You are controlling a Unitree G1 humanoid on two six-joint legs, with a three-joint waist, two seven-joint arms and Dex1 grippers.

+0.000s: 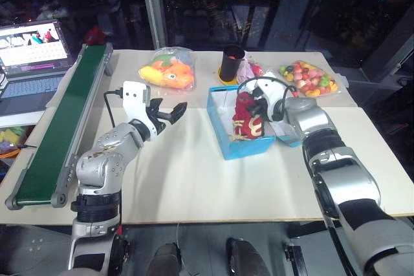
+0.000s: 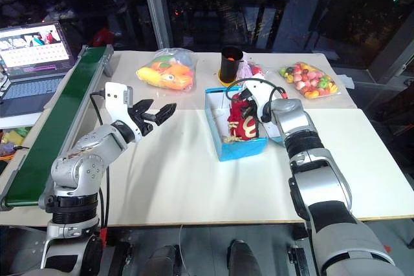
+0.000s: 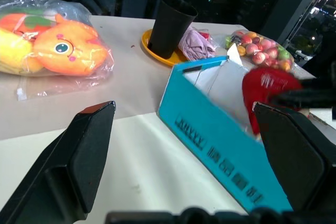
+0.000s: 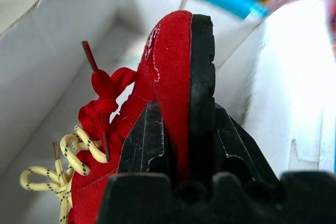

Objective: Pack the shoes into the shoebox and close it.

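Right gripper [image 4: 181,145] clamps a red shoe [image 4: 168,82] inside the shoebox [image 1: 240,148].

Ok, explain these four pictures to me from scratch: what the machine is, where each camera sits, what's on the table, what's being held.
This is a humanoid robot with two arms, each ending in a two-fingered gripper. Two pictures come from cameras in its head, looking down over its arms. The other two come from cameras on its wrists, looking along the fingers.

On the pale table stands a blue shoebox, open, white inside. The right gripper is shut on a red shoe with a black sole, holding it at the box's opening. The left gripper is open, holds nothing, and hangs beside the box.

Further back lie an orange toy in a clear bag, a black cup on a yellow dish, and a bag of colourful balls. A green conveyor belt and a laptop sit at the robot's left.
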